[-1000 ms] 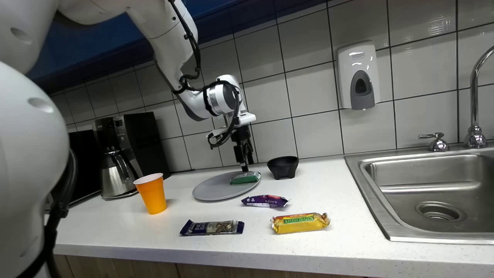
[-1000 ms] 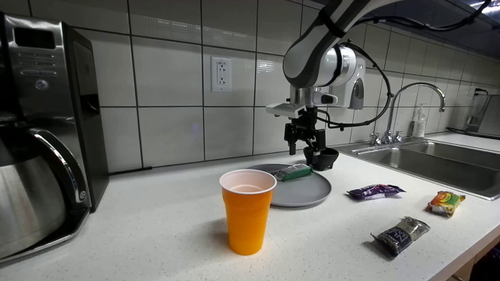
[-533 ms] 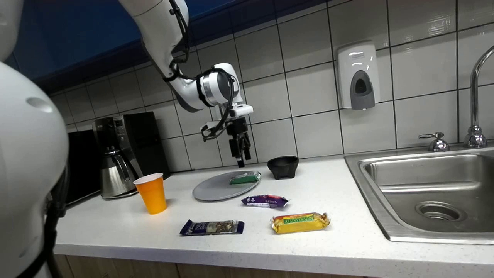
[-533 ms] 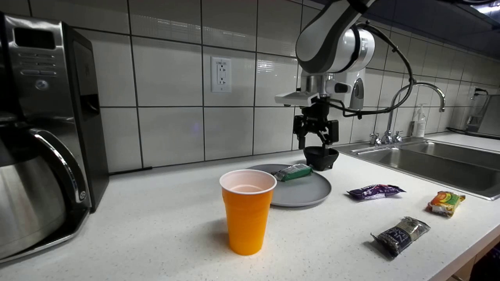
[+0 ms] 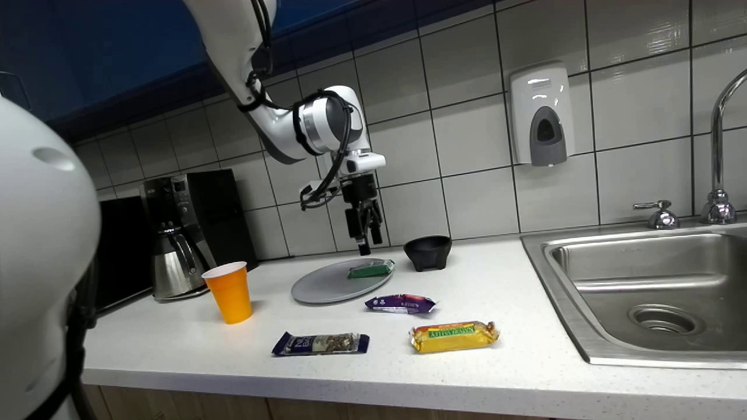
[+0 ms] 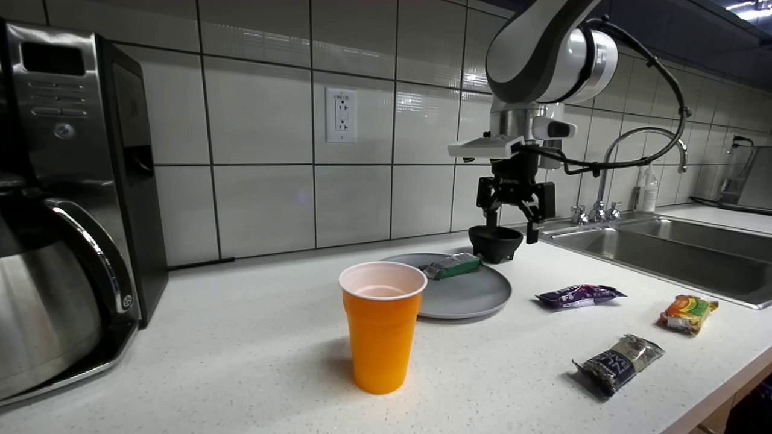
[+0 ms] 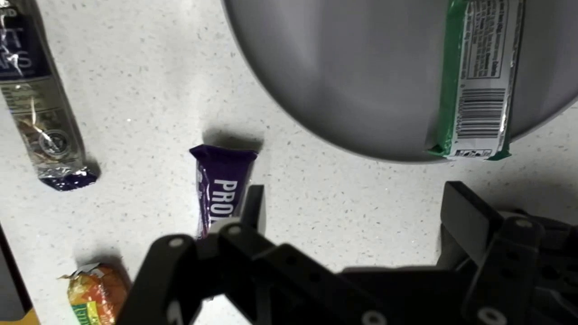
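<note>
Claw (image 6: 512,228): moves toward 3 o'clock in an exterior view; spread, empty
Purple bar (image 6: 581,296): likely light, slick; pinch mid-length

A tiled wall (image 6: 353,208) is glinting behind the end effector (image 6: 512,229); a speckled white table (image 6: 241,349) is stretching beneath it; above it, blue cupboards (image 5: 134,64) are hanging and a light (image 6: 751,11) is shining.

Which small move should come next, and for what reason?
Probably shifting the open, empty jaws toward the purple-wrapped snack bar: the wrist view shows it outside their gap, whereas the green-wrapped snack bar already lies on the gray plate.
</note>
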Controlling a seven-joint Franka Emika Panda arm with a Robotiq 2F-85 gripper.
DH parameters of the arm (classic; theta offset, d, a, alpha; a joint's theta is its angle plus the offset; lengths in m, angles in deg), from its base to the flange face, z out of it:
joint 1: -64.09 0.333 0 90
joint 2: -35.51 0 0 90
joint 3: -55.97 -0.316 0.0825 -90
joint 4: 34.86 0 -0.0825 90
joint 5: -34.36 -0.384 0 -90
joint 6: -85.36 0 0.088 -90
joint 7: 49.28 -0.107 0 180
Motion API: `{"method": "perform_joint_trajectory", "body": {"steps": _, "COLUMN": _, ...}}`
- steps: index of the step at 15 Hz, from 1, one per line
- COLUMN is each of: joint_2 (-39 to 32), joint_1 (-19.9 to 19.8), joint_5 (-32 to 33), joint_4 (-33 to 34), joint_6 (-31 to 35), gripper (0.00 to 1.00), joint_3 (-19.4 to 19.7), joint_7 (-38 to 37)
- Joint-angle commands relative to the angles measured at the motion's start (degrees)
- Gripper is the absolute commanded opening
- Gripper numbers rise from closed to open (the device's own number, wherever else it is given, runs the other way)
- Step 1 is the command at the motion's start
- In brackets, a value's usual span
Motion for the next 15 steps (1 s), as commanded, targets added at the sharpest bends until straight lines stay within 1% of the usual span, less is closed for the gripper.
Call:
{"method": "perform_joint_trajectory", "body": {"steps": 1, "joint_2": 3.58, "joint_1": -1.73, "joint_5": 1.18, "joint_4": -4.06, "joint_6": -0.6, "gripper": 1.0, "joint_3": 0.1, "joint_7": -0.04}}
{"method": "perform_joint_trajectory", "body": {"steps": 8, "joint_2": 3.77, "joint_1": -3.51, "joint_5": 1.96, "joint_4": -7.27, "joint_6": -0.55, "gripper": 1.0, "joint_3": 0.85, "joint_7": 0.2}}
{"method": "perform_joint_trajectory", "body": {"steps": 15, "joint_2": 3.71, "joint_1": -3.44, "joint_5": 4.37, "joint_4": -10.0, "joint_6": -1.11, "gripper": 1.0, "joint_3": 1.58, "joint_7": -1.12}}
